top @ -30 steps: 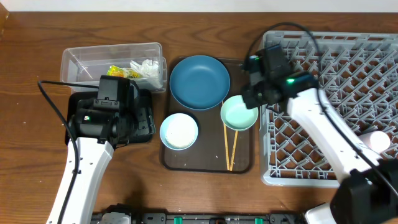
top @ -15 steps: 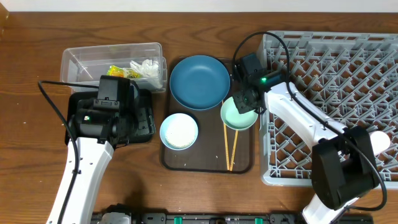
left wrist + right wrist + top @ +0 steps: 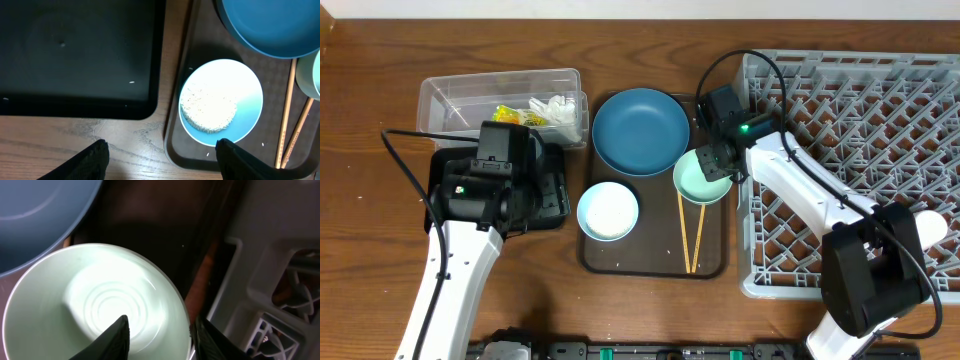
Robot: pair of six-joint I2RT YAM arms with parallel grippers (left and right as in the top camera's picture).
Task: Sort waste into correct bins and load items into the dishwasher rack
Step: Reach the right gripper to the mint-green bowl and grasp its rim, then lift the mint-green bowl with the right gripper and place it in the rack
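My right gripper (image 3: 161, 339) is open over the mint-green bowl (image 3: 100, 305), one finger inside it and the other just outside its right rim. The bowl (image 3: 700, 180) sits on the brown tray beside the dark-blue dish (image 3: 640, 130). My left gripper (image 3: 160, 165) is open and empty, well above the table between the black tray (image 3: 75, 50) and the pale-blue bowl (image 3: 222, 100), which holds the rice (image 3: 207, 105). Two chopsticks (image 3: 690, 235) lie on the brown tray. The clear tub (image 3: 450, 95) holds the yellow-green wrapper (image 3: 508, 115) and the white tissue (image 3: 552, 108).
The grey rack (image 3: 860, 170) fills the right side, its left wall close to my right gripper. A pink-white cup (image 3: 926, 226) lies in it at the right edge. The brown tray (image 3: 620, 262) carries the dishes. A few loose rice grains lie on it.
My right arm has swung left from the rack's edge and come down onto the mint-green bowl, which has shifted slightly. The left arm has not moved.
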